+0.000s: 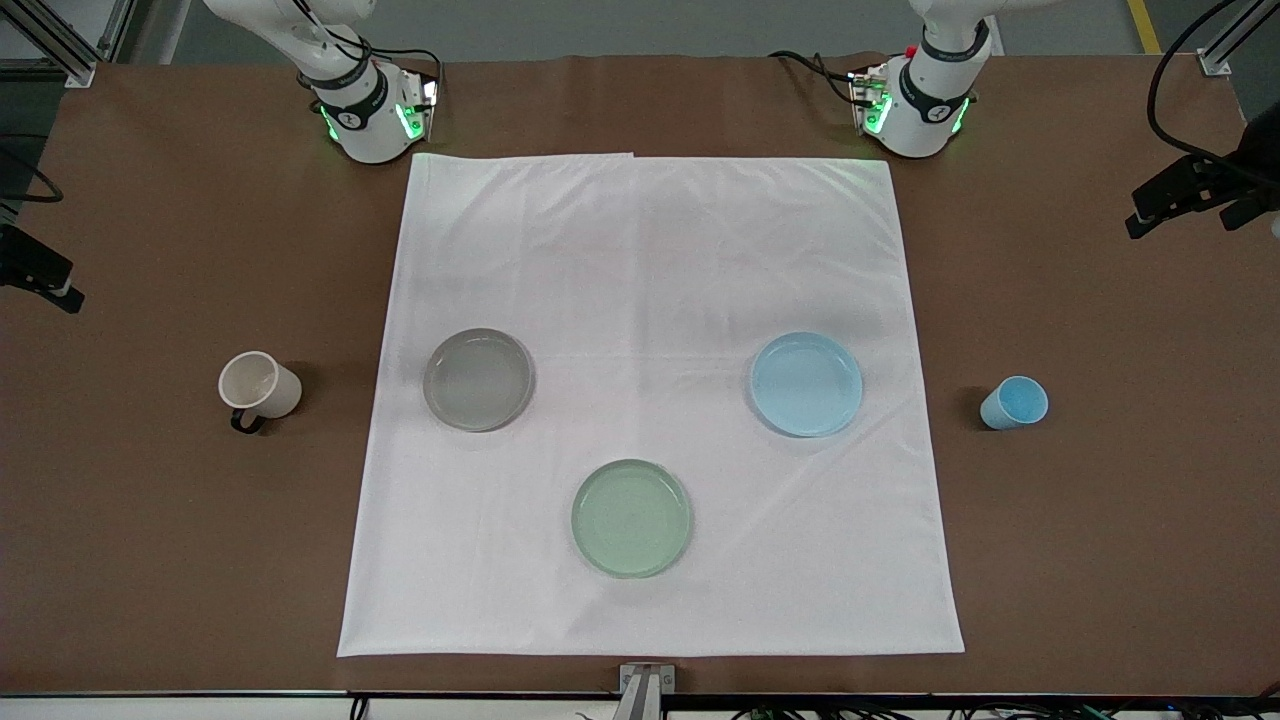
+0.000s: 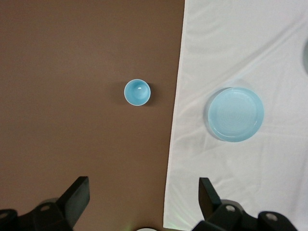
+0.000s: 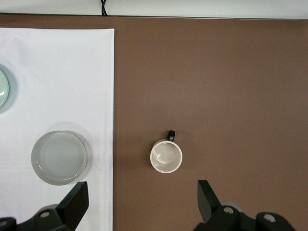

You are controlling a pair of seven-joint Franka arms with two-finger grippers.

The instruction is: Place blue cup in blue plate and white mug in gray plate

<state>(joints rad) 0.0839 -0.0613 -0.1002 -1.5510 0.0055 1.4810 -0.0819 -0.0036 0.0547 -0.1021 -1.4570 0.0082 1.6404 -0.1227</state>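
Note:
The blue cup (image 1: 1015, 402) stands upright on the brown table at the left arm's end, beside the cloth. The blue plate (image 1: 806, 384) lies empty on the cloth. The white mug (image 1: 259, 385) stands on the brown table at the right arm's end, its black handle toward the front camera. The gray plate (image 1: 478, 379) lies empty on the cloth. My left gripper (image 2: 143, 197) is open and empty, high over the table, with the blue cup (image 2: 137, 92) and blue plate (image 2: 235, 114) below. My right gripper (image 3: 142, 199) is open and empty, high over the white mug (image 3: 166, 156) and gray plate (image 3: 59, 157). Both grippers show at the sides of the front view.
A pale green plate (image 1: 631, 518) lies on the white cloth (image 1: 650, 250), nearer to the front camera than the other two plates. Black grippers hang over the table's two ends (image 1: 1190, 190) (image 1: 40, 270).

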